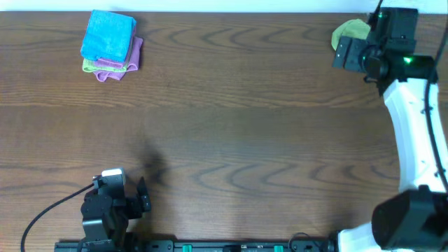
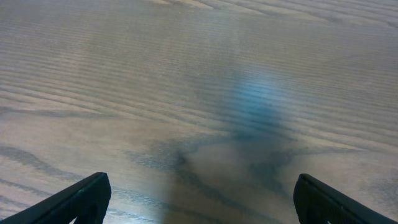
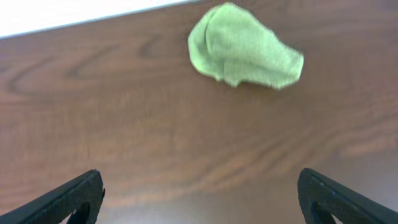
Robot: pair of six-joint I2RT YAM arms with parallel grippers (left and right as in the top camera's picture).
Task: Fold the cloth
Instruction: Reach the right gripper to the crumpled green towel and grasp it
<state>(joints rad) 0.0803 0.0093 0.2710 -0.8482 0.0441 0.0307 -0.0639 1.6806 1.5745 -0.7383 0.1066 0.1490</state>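
The lime-green cloth (image 1: 350, 31) lies crumpled in a small heap at the table's far right, near the back edge. In the right wrist view the cloth (image 3: 242, 53) sits ahead of the jaws, apart from them. My right gripper (image 1: 341, 54) hovers just in front of the cloth; its fingers (image 3: 199, 199) are spread wide and hold nothing. My left gripper (image 1: 143, 198) rests at the front left of the table, far from the cloth. Its jaws (image 2: 202, 199) are open over bare wood.
A folded stack stands at the back left: a bright blue cloth (image 1: 108, 36) on top, a purple cloth (image 1: 133, 56) under it, and a green edge (image 1: 89, 67) at the bottom. The table's back edge (image 3: 74, 22) runs just behind the cloth.
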